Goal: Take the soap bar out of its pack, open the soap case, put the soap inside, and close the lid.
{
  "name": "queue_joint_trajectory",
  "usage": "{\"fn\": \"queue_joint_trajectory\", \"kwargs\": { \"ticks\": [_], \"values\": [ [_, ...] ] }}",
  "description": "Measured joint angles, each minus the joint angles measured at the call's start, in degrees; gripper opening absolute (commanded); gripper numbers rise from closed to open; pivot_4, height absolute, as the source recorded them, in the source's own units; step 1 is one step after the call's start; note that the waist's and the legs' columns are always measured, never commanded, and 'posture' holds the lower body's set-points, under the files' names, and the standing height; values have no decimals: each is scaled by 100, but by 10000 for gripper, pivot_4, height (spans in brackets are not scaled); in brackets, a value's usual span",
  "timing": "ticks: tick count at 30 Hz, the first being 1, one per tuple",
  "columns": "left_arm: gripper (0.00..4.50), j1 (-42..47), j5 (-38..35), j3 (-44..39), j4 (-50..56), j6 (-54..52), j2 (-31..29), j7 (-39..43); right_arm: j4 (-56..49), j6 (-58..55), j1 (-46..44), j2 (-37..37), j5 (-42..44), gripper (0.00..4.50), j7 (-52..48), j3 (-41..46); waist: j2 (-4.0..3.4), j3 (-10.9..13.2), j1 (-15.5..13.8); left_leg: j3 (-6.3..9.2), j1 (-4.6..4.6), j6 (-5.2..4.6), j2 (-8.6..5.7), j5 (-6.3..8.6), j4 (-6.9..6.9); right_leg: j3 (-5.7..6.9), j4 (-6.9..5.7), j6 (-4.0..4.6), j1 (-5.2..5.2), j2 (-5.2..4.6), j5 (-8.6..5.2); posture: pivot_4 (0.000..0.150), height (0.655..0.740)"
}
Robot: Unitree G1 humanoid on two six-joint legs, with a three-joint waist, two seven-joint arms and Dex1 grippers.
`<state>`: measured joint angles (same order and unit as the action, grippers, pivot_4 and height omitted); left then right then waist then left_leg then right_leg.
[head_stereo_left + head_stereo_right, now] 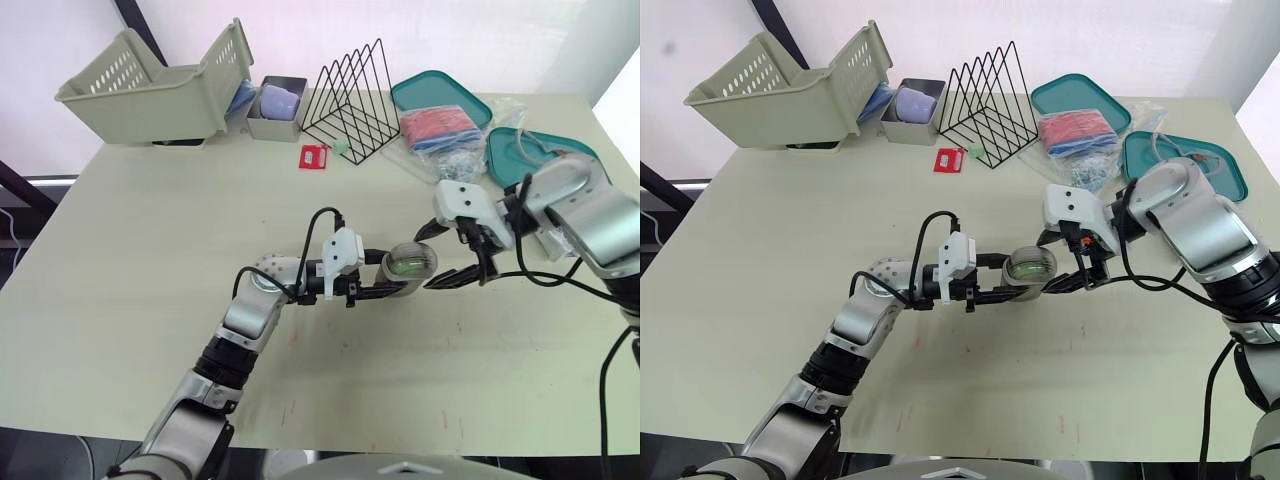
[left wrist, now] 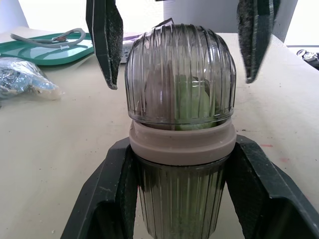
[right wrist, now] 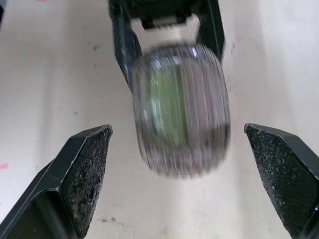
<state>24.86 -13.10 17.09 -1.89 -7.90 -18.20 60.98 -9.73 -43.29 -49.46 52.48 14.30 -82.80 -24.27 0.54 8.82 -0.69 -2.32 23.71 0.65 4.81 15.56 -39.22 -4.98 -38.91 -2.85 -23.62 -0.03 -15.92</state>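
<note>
Soap case [image 1: 410,265], a ribbed clear capsule with a beige band, has its lid seated and the green soap [image 2: 192,107] inside. It is held upright over the middle of the pale table [image 1: 150,250]. Along the far edge are a tipped beige basket [image 1: 150,90] on the left, a black wire rack [image 1: 350,100] at centre and teal trays [image 1: 435,92] on the right. The left gripper [image 1: 385,273] pinches the case's base half. The right gripper [image 3: 177,133] has its jaws spread either side of the lid end, not touching it.

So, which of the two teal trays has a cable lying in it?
The teal tray farther to the right: a grey cable lies in it. The other teal tray holds red and blue packets instead.
</note>
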Motion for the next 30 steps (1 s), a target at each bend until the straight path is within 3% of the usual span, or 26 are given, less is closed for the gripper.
{"fn": "queue_joint_trajectory", "kwargs": {
  "ticks": [16,20,26,27,30],
  "values": [
    [19655,-2,-10,-7,4,3,-31,10,722,464,732,384,-88,44548,83,331,1,0,1,0,-1,0,0,0,0,-1,0,0,0,0,0,1500,7400],
    [19655,-1,-10,-8,5,2,-35,11,1046,967,1109,303,-87,32169,164,515,1,0,4,-1,-1,0,0,0,-1,-2,0,-1,1,0,0,1500,7400],
    [19655,4,-9,3,5,-4,-26,11,1782,2372,1798,-387,310,3217,167,1282,1,1,3,-1,-1,0,-1,0,0,-3,0,-1,2,0,1,1500,7400],
    [19655,4,-9,20,6,-5,-21,8,1868,2631,1917,-431,369,330,98,1411,2,1,-4,0,-1,0,-1,0,-1,-2,1,-1,3,0,1,1500,7400],
    [19655,4,-12,23,8,-6,-29,7,2306,3697,2333,-642,536,330,-209,1790,2,1,-2,-1,-3,0,-1,0,0,-2,1,-2,5,0,1,1500,7400]
  ]
}}
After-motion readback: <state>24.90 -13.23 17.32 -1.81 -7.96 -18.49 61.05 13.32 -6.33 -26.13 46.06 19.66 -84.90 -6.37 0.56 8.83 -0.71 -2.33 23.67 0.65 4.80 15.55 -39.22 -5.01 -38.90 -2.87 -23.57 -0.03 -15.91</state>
